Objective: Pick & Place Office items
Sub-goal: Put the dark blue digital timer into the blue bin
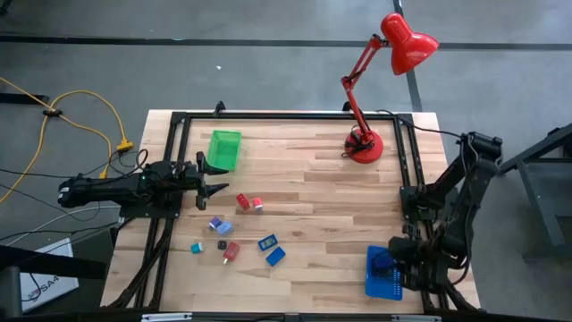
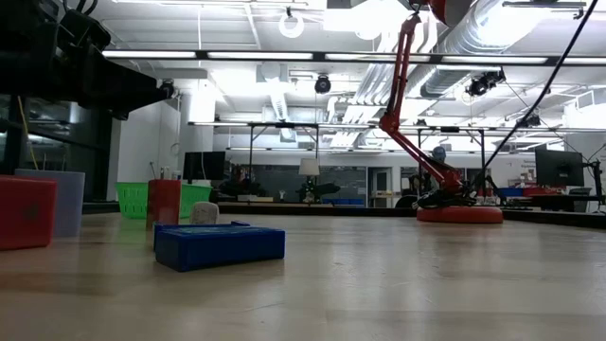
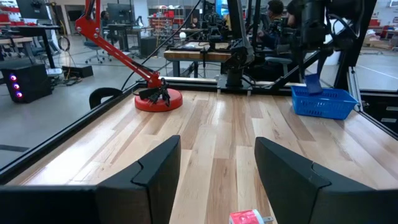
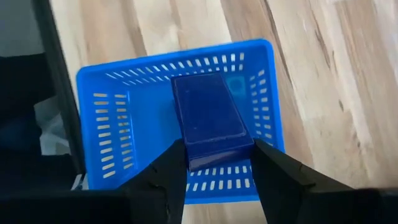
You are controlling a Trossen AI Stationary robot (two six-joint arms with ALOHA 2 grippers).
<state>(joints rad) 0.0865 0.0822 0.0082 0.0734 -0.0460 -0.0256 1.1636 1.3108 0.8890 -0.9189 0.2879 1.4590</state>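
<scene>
While the right gripper (image 4: 214,163) is hanging over the blue perforated plastic tray (image 1: 382,277) at the table's near right corner, its jaws are pinching a dark blue rectangular block (image 4: 208,118); letting go off-centre could tip it onto the rim. Left gripper (image 1: 217,181), jaws spread and empty, is waiting by the scattered small office items (image 1: 241,233) left of centre, too high to nudge them

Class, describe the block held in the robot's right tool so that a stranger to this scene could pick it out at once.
Find the blue perforated tray at the table's right front corner. Above it, the right tool grips a dark blue rectangular block, the only piece off the table.
</scene>
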